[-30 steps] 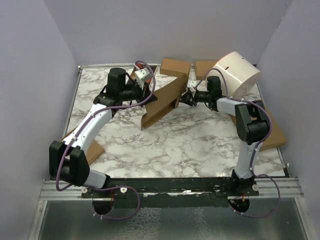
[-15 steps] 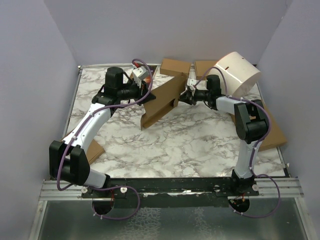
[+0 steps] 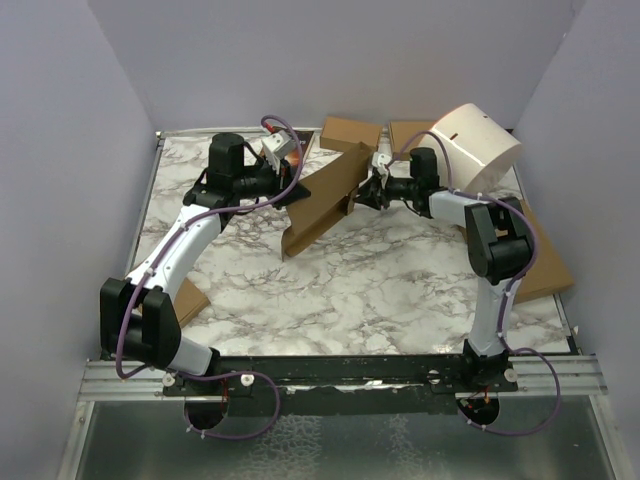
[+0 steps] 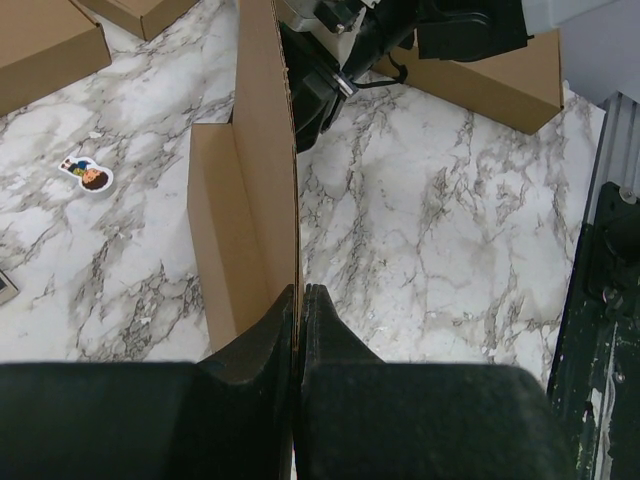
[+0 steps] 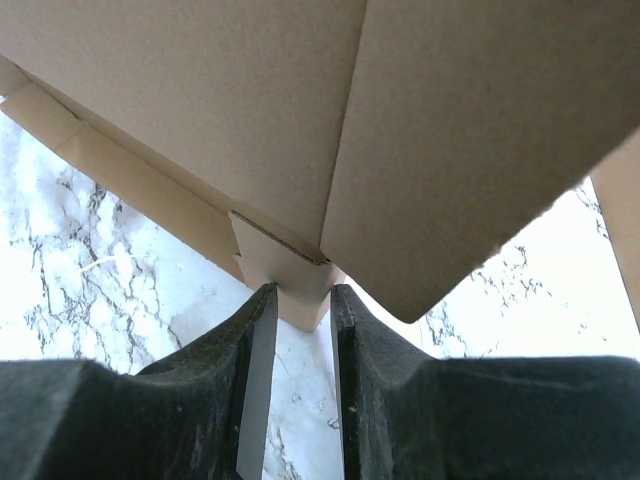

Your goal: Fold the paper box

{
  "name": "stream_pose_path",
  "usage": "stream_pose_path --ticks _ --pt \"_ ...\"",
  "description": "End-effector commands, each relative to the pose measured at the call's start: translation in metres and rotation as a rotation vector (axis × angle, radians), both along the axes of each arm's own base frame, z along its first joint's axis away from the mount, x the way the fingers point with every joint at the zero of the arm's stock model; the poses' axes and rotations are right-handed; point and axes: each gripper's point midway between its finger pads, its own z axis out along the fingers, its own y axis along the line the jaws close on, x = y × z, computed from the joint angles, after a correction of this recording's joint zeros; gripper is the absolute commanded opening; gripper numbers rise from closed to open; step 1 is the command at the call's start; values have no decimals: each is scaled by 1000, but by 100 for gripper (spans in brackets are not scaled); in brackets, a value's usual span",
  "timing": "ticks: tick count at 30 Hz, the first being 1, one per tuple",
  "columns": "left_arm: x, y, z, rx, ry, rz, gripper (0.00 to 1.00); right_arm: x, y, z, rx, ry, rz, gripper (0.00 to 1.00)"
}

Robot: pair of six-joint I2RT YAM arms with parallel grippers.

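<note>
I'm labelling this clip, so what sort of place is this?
Likely a robot lab test cell: two arms on a rail, a marble-patterned table walled by plain panels, cardboard boxes lying about.

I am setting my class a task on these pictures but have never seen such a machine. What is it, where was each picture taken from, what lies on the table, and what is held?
These are two robot arms bolted at the near edge of a marble table, each ending in a two-finger gripper. The wide picture looks down from above; the other two come from wrist cameras. The left gripper pinches an edge of the partly folded paper box. The right gripper straddles a small tab of it; whether it grips is unclear. Also there: smaller boxes and a white drum.
</note>
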Motion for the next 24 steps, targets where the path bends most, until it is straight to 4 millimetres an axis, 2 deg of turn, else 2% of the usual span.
stream_pose_path --ticks 1,13,20,24 --pt "-10 -3 -24 6 107 -45 0 0 17 10 45 7 46 29" --pt "-7 -2 -28 9 122 -38 0 9 20 9 55 15 40 31" --pt "-6 0 -28 5 130 -32 0 10 23 9 65 29 54 25" --pt "-6 1 -27 0 134 -33 0 9 24 10 69 37 68 15"
